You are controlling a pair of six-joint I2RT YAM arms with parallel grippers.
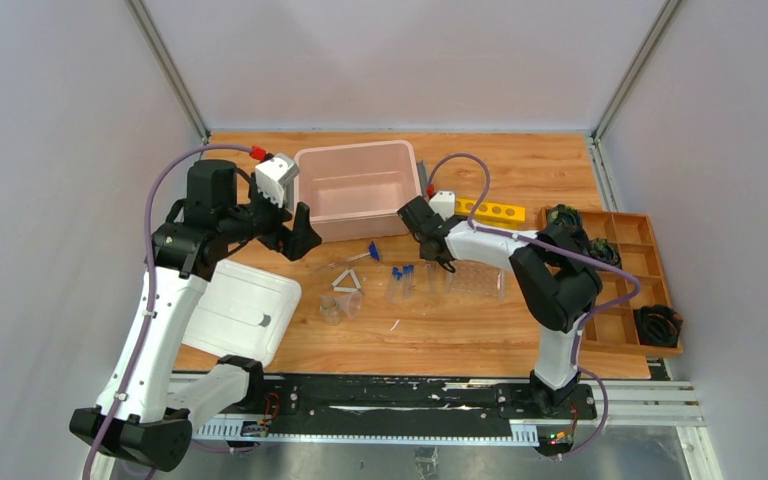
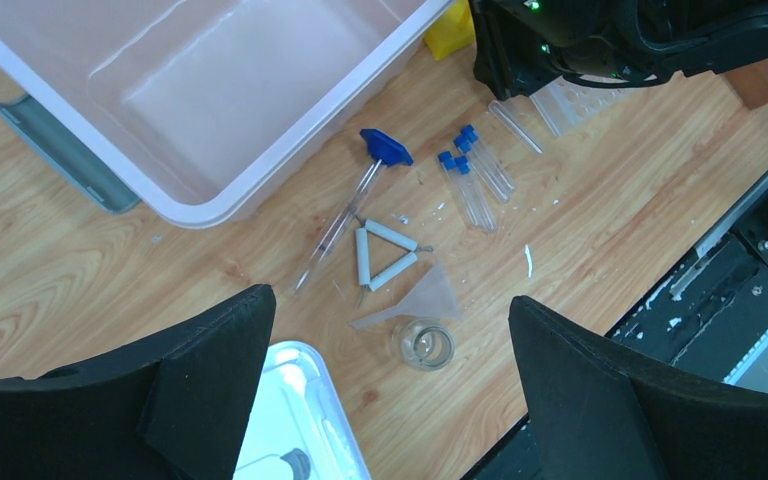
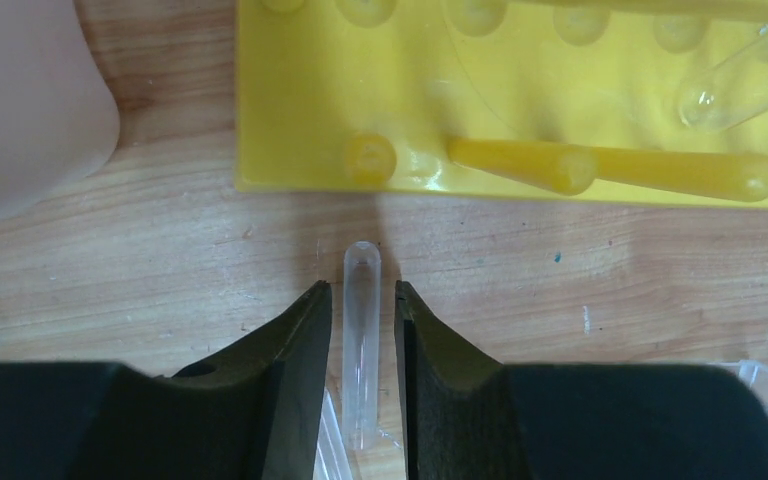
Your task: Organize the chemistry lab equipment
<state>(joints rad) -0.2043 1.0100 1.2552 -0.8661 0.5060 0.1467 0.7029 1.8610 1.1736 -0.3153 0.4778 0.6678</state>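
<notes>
left gripper (image 2: pixel 390 308) hung wide apart above the table (image 2: pixel 80 270), grasping nothing | right gripper (image 3: pixel 362 295) had a clear tube (image 3: pixel 362 262) between its fingers, near the yellow rack (image 3: pixel 300 110); cannot tell if clenched | blue-capped tubes (image 2: pixel 475 178), white triangle (image 2: pixel 382 255) and rod (image 2: pixel 343 218) lay on the table beside the pink bin (image 2: pixel 260 192)

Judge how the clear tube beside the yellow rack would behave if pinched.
The clear tube is round and lies on its side, so a nudge would probably roll it. Its glossy wall looks slippery and thin, likely light and breakable.
</notes>
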